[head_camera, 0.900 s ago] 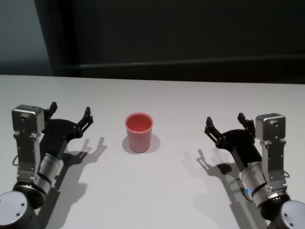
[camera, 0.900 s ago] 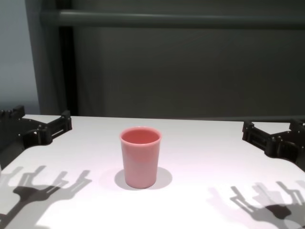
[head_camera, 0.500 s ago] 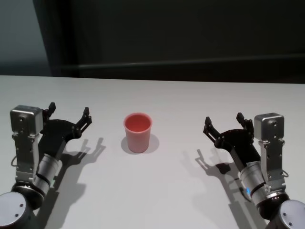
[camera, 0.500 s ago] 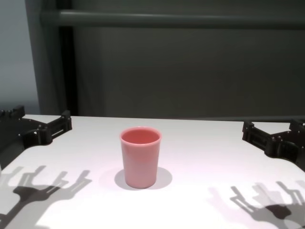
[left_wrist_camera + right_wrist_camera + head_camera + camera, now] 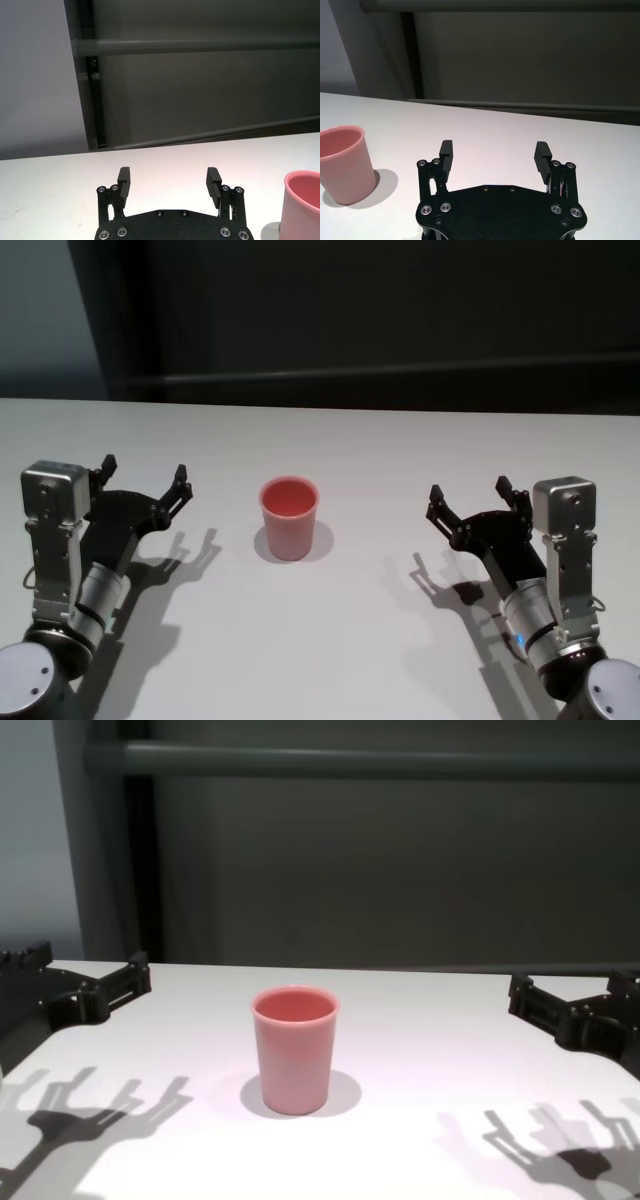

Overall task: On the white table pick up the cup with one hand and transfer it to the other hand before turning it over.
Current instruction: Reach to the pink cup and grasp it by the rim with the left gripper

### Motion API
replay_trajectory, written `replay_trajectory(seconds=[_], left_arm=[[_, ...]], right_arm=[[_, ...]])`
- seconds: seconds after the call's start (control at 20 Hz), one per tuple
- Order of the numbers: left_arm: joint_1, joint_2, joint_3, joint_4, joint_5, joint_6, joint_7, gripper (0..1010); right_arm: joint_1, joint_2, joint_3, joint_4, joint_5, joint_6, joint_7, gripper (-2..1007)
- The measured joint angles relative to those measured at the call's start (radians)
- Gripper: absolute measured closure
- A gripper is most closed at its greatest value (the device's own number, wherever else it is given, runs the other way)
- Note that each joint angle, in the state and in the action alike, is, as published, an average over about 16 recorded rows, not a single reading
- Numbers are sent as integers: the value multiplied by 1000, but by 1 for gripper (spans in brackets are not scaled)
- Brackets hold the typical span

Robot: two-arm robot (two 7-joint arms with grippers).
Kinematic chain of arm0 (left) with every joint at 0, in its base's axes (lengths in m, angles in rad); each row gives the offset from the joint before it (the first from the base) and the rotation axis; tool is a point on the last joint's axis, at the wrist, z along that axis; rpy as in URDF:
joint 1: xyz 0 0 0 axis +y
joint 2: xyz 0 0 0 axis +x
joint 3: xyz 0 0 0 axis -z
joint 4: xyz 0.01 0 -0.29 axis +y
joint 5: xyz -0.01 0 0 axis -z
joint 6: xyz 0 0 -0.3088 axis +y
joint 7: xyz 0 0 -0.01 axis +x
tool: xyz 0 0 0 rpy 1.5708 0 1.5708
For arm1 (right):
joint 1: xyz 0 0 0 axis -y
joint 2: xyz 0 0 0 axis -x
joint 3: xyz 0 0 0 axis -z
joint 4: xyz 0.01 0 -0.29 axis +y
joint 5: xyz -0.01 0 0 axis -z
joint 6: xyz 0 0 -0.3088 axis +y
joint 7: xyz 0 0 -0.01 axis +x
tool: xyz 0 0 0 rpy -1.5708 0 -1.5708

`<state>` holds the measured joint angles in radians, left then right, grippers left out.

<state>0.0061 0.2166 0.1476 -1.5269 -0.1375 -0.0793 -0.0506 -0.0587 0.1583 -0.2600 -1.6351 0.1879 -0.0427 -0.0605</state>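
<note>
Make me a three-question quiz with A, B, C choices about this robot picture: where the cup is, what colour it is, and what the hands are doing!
1. Where is the cup?
A. on the white table between the hands
B. in the left hand
C. on the floor

2. What colour is the cup?
A. blue
B. pink
C. green

3. The left hand and right hand are:
A. squeezing the cup
B. shut
C. open, holding nothing

Answers: 1 A, it stands upright midway between them; 2 B, every view shows pink; 3 C, fingers spread, clear of the cup.

The bench (image 5: 400,450) is plain matte white. A pink cup (image 5: 290,517) stands upright on it near the centre, rim up. It casts a shadow toward 3 o'clock.
</note>
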Motion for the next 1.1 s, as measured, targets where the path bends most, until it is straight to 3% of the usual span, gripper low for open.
replay_trajectory(seconds=[1.1], left_arm=[[0,0,0,0,0,0,0,9]], right_arm=[[0,0,0,0,0,0,0,5]])
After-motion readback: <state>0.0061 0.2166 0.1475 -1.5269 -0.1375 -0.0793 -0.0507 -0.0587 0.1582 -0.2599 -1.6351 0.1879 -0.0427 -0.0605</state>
